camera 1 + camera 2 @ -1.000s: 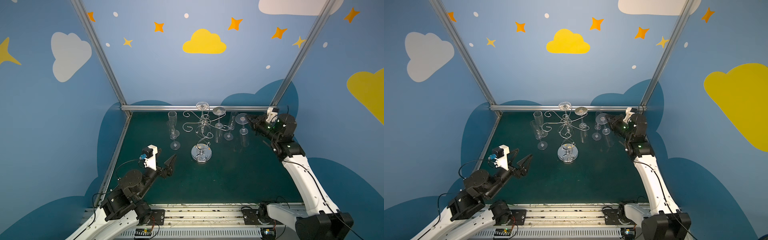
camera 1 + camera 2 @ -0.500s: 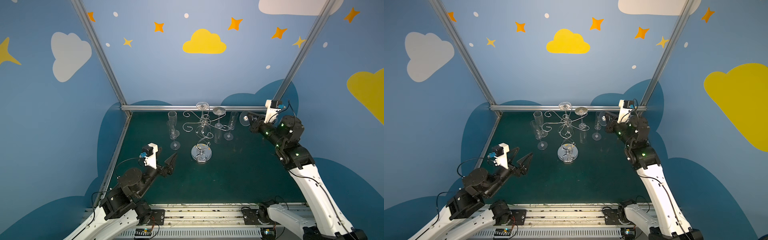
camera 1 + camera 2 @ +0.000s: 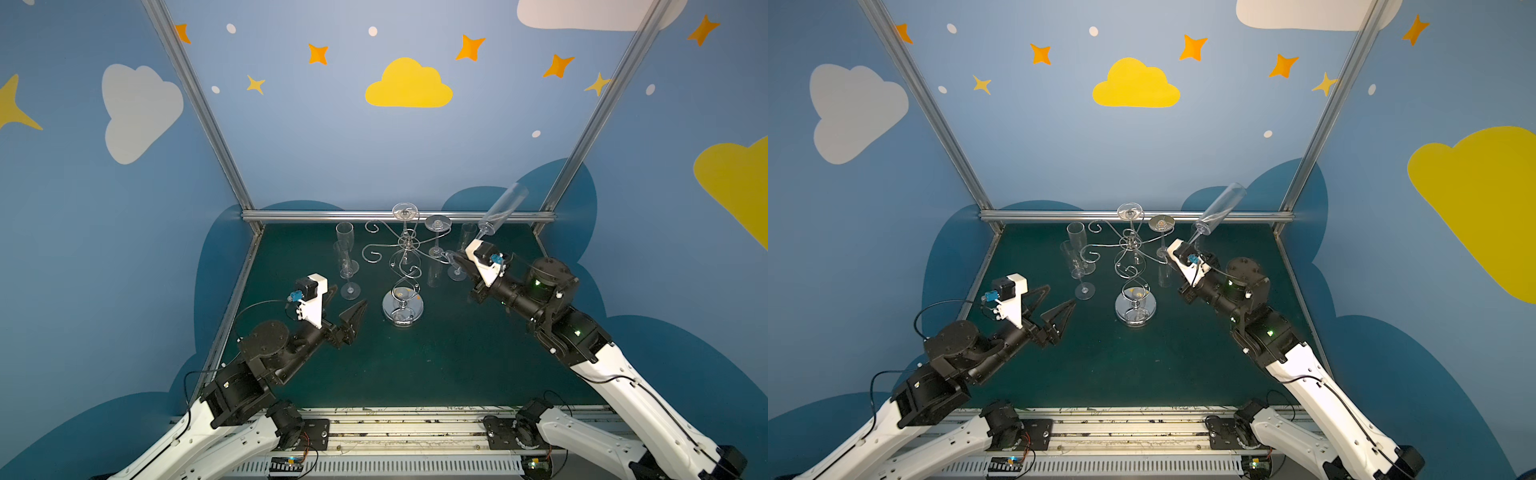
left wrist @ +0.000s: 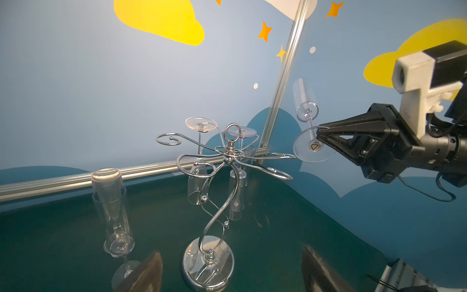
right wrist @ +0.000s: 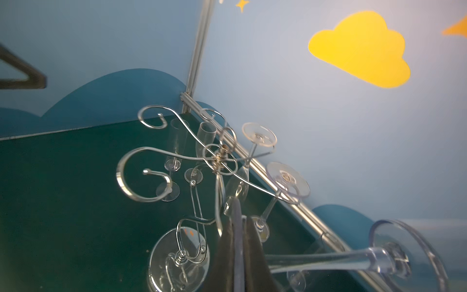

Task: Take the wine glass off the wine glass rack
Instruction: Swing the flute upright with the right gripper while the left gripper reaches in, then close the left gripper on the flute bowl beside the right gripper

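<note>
The right gripper (image 4: 321, 132) is clamped on the round foot of a clear, slender wine glass (image 3: 500, 212). It holds the glass in the air above the back right part of the dark green desk (image 3: 457, 353), off the shiny chrome wire wine glass rack (image 3: 403, 270). The glass tilts, its bowl pointing up toward the back right corner. Its foot hangs just beside the tip of one scroll arm; whether they touch is hard to tell.

The rack stands at mid-desk with two clear glasses (image 3: 437, 223) hanging upside down on its back arms. Two clear upright flutes (image 3: 345, 249) stand nearer the left edge.

The left gripper (image 3: 345, 301) hovers low in front of the flutes, its black jaws wide apart and holding nothing.
</note>
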Robot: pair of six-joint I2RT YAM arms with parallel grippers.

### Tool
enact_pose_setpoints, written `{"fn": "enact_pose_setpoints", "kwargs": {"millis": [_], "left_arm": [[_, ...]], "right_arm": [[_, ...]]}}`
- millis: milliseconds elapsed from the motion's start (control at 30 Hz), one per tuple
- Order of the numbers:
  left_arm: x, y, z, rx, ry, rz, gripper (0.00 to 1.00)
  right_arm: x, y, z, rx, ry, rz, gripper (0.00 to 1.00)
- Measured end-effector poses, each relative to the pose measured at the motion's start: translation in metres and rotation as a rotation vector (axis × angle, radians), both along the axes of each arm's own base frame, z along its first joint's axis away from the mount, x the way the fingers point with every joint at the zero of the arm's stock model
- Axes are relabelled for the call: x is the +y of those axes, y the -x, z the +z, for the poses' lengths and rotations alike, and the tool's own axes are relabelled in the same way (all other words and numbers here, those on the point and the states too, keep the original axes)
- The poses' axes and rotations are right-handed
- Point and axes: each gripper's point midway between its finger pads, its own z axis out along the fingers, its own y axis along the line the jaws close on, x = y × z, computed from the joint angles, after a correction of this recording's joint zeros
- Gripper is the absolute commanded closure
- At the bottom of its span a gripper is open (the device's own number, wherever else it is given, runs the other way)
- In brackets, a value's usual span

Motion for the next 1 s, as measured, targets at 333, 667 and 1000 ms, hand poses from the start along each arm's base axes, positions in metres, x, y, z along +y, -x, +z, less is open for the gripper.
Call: {"fn": "enact_pose_setpoints", "kwargs": {"millis": [333,667,1000], "left_arm": [[-0.035,0.004,0.024,-0.017,-0.010,-0.155,0.15],[-0.065,0.011,0.058,-0.035,0.020,-0.301,0.16],[-0.097,0.016,0.075,-0.021,0.057,-0.450,0.26]], "right_arm": [[0.031,0.032,0.010,-0.295,0.163,0.102,1.00],[0.060,0.073,-0.015,-0.545,0.355,0.264,1.00],[0.083,0.114,-0.023,-0.799,0.439,0.370,1.00]]}}
